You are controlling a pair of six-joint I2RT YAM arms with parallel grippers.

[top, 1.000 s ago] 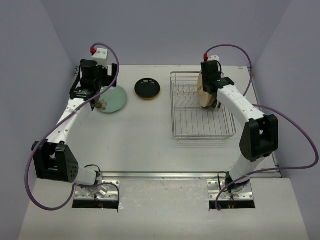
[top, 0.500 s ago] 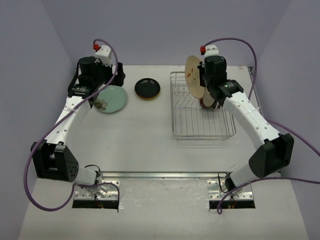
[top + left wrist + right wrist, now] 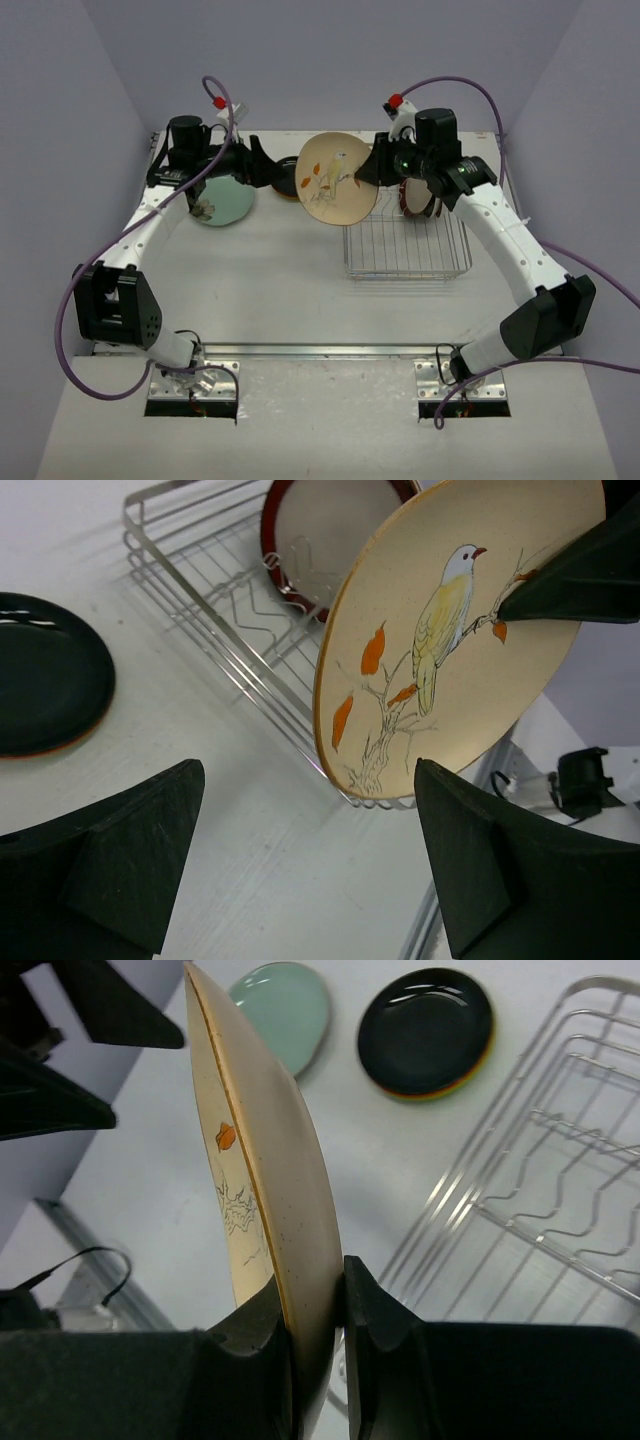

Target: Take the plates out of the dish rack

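Note:
My right gripper (image 3: 373, 167) (image 3: 315, 1310) is shut on the rim of a cream plate (image 3: 338, 180) (image 3: 450, 630) (image 3: 265, 1160) painted with a bird. It holds the plate upright in the air, left of the dish rack (image 3: 405, 245) (image 3: 225, 610) (image 3: 540, 1180). A brown-rimmed plate (image 3: 420, 196) (image 3: 320, 525) stands in the rack. Facing the cream plate from the left, my left gripper (image 3: 267, 167) (image 3: 310, 865) is open and holds nothing. A pale teal plate (image 3: 222, 202) (image 3: 285, 1005) and a black plate (image 3: 45, 675) (image 3: 425, 1030) lie flat on the table.
The wire rack's near-left corner lies just below the hanging plate. The black plate sits under and between the two grippers. Purple walls close in the table at the back and both sides. Cables loop from both wrists.
My right arm has lifted the cream plate out of the rack and swung it left. The left gripper has turned from the teal plate toward it, its jaws narrowing slightly.

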